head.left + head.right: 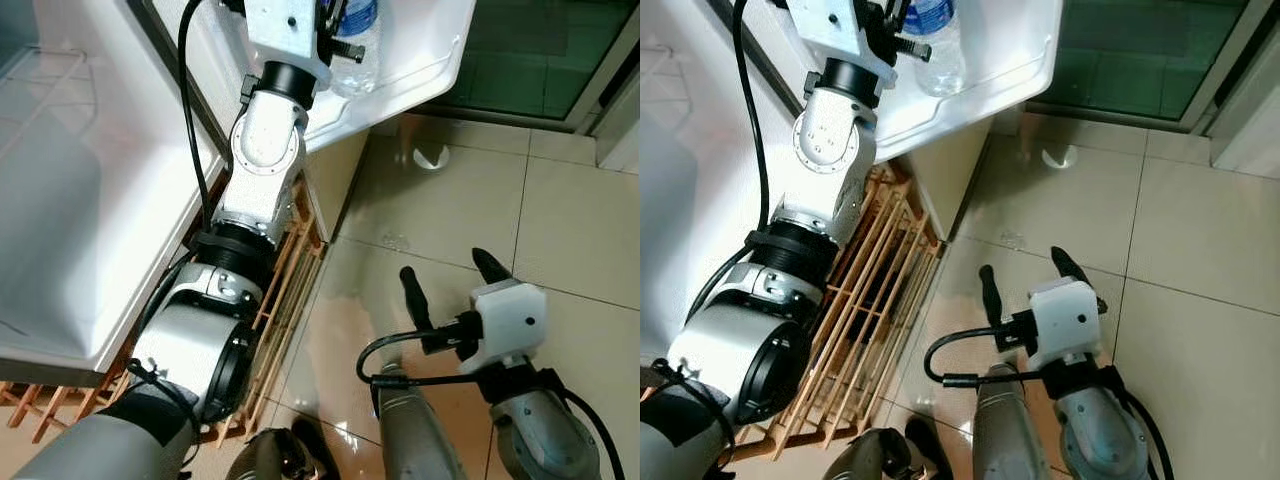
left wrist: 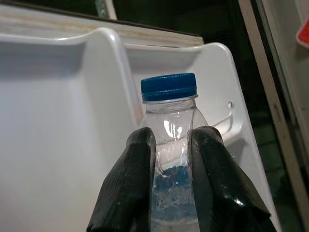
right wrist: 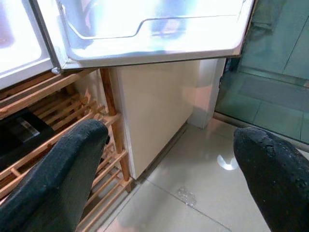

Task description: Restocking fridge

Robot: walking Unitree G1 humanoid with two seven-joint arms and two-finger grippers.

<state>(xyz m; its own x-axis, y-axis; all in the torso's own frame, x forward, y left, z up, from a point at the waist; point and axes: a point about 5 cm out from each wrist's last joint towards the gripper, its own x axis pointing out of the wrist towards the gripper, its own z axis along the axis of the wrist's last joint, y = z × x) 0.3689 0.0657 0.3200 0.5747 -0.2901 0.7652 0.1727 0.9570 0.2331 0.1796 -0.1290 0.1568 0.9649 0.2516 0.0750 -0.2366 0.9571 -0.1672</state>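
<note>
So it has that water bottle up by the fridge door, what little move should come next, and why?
Probably lower the bottle a little into the white door shelf before letting go. The left gripper is clamped on the bottle below its blue cap, right at the shelf, but whether its base already rests there is hidden. The right gripper hangs open over the floor, idle.

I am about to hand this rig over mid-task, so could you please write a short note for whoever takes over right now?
Left gripper: shut on the water bottle, blue cap up, held at the white fridge door shelf.
Right gripper: open, holding nothing, low over the tiled floor.
Fridge door stands open beside a wooden rack.
Done: bottle brought up to the door shelf.
Left: probably set it down in the shelf, let go, draw the arm back, then shut the door.
</note>
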